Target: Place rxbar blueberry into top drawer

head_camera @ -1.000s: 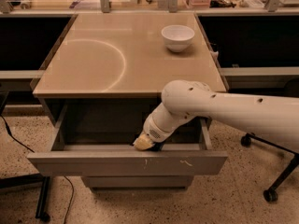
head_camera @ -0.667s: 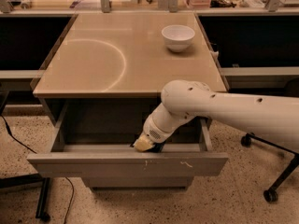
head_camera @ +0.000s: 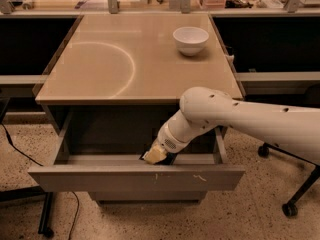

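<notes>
The top drawer [head_camera: 135, 178] is pulled open below the tan table top, its flat front with small light scratches facing me. My white arm reaches from the right down into the drawer. My gripper [head_camera: 156, 157] is low inside the drawer, near its front wall, right of the middle. Its white body and yellowish tip show above the drawer front. A dark shape sits right beside the tip; I cannot tell whether it is the rxbar blueberry, which is otherwise hidden.
A white bowl [head_camera: 190, 39] stands at the back right of the table top [head_camera: 115, 64]. Office chair legs with castors [head_camera: 290, 209] stand on the floor at the right. A black stand and cable [head_camera: 30, 194] lie at the left.
</notes>
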{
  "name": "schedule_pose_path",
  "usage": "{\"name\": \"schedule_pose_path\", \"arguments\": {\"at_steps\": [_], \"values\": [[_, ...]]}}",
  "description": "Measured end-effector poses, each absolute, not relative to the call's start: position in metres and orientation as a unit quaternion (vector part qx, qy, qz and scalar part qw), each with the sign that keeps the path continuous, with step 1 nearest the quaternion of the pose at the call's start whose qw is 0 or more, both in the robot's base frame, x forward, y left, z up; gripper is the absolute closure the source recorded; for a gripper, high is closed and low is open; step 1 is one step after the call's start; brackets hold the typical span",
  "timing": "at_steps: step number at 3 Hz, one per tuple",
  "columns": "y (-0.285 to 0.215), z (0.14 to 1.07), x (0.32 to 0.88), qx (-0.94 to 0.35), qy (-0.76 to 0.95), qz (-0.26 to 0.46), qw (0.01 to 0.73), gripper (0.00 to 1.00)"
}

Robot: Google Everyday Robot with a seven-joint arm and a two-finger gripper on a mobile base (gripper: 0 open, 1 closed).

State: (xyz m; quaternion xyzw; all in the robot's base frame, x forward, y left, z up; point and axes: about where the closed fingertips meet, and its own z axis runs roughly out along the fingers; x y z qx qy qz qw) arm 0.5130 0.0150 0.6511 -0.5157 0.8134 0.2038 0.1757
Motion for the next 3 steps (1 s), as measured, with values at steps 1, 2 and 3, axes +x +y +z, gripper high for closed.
{"name": "schedule_pose_path", "arguments": {"at_steps": [1,2,3], "values": [[0.009,0.659,0.514,-0.506,0.797,0.240,0.225,0.12],[-0.011,0.661,0.511,-0.514,0.790,0.233,0.240,0.00],[-0.011,0.661,0.511,-0.514,0.790,0.233,0.240,0.00]]}}
